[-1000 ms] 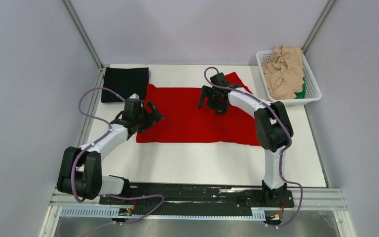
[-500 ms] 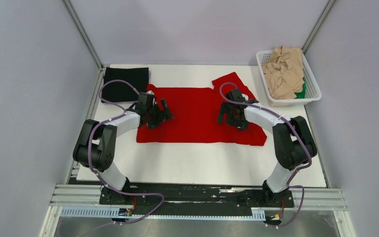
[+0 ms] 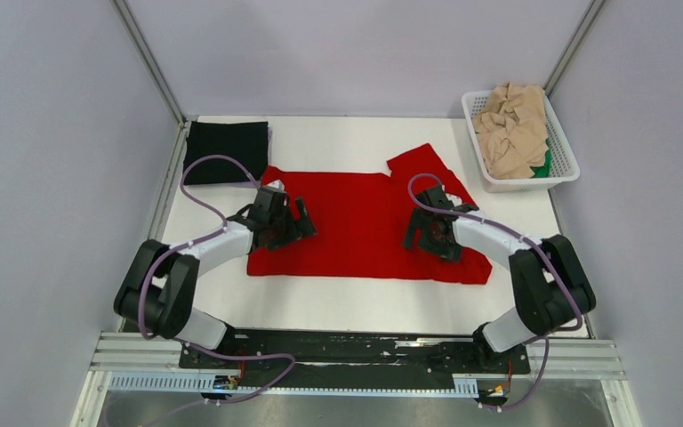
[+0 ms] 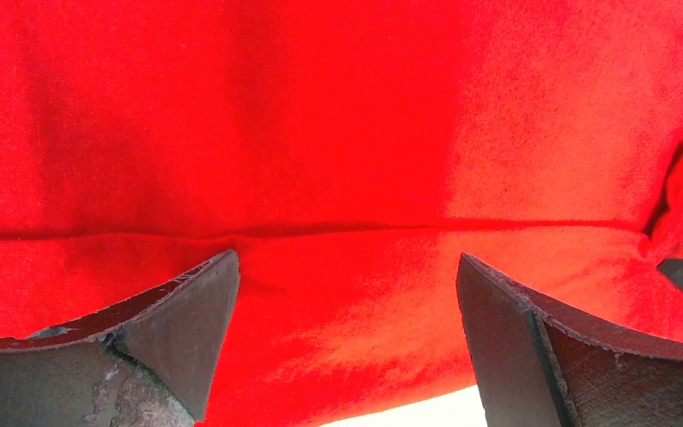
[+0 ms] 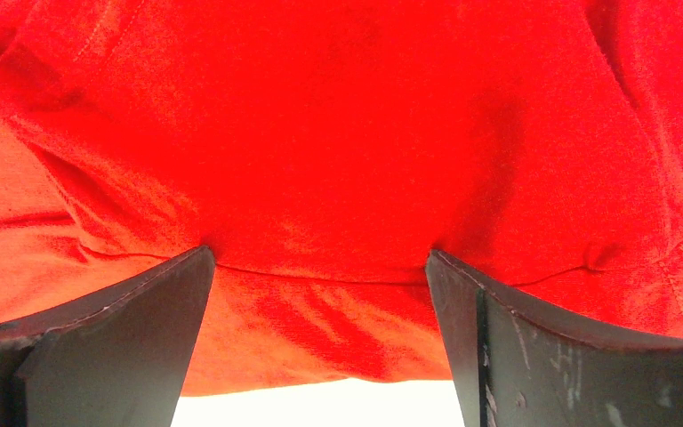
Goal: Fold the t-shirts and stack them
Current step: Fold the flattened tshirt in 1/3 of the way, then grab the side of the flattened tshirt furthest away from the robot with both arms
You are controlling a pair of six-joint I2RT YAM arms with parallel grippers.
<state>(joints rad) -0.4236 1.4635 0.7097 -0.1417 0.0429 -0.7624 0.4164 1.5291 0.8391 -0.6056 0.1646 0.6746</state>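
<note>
Two arms, and both have pulled back toward the near side within the last second. The left gripper (image 3: 302, 218) has swung inward onto the shirt's left flank, and the right gripper (image 3: 416, 229) has dropped from up by the far edge to the right flank. The red t-shirt (image 3: 360, 222) has travelled with them. Its near hem now lies closer to the front of the table (image 3: 365, 307), its far edge has slid nearer too, and one sleeve pokes out at the far right. To me that looks like a drag-and-smooth that brings the shirt within easy reach and flattens it, with this one already folded in half lengthwise and more folds to come. Both grippers stand spread as wide as they go, with nothing pinched between the fingers. In the right wrist view the cloth puckers at each fingertip, so those tips seem to be pressing on the fabric rather than gripping it. In the left wrist view the tips sit low over the shirt, and a straight cloth edge runs across just beyond them. I can't tell whether that edge is a fold or a hem. Elsewhere, the black t-shirt (image 3: 227, 147) lies folded at the far left, just beside the red one's corner. The beige t-shirts (image 3: 516, 124) are heaped in the basket (image 3: 474, 133) over a green one (image 3: 547, 165).
</note>
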